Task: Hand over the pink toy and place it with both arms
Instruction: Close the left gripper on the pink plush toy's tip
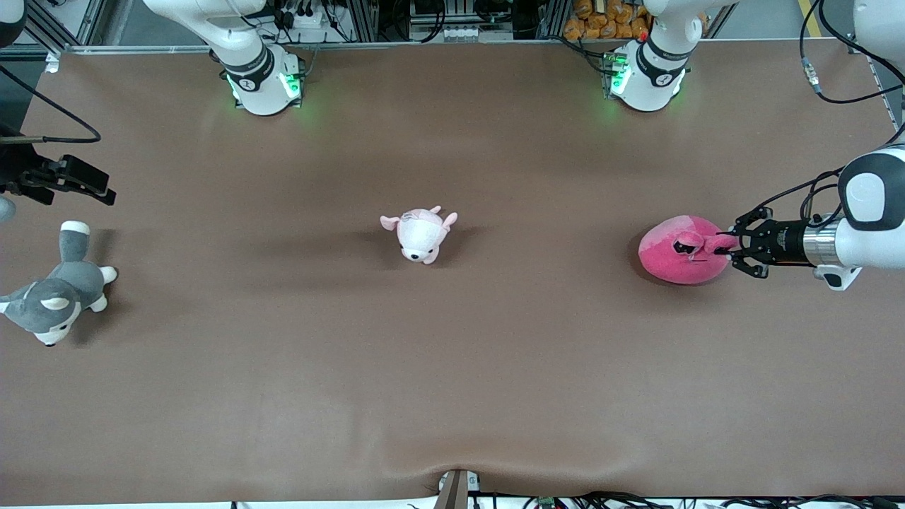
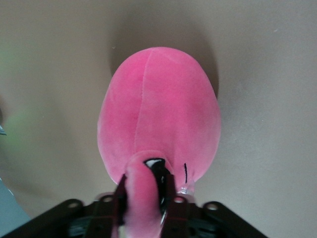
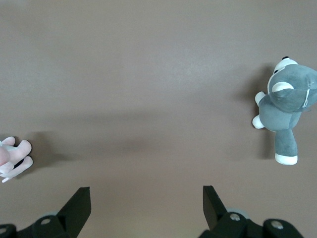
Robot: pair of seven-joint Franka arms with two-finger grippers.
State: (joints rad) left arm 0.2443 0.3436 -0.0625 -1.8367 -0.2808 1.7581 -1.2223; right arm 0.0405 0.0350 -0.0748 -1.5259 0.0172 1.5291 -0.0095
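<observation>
Gripping the pink toy (image 1: 680, 249) by one eye stalk, the left gripper (image 1: 732, 249) has its jaws clamped.
The toy's body lies just ahead of those jaws on the tabletop (image 1: 452, 367); the right gripper (image 3: 146, 201) waits, jaws apart.

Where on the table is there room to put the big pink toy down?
Bare brown table lies nearer the camera than all toys, and between the pale pink-and-white plush and the pink toy, which the left gripper pinches by an eye. The gray plush sits below the right gripper.
</observation>
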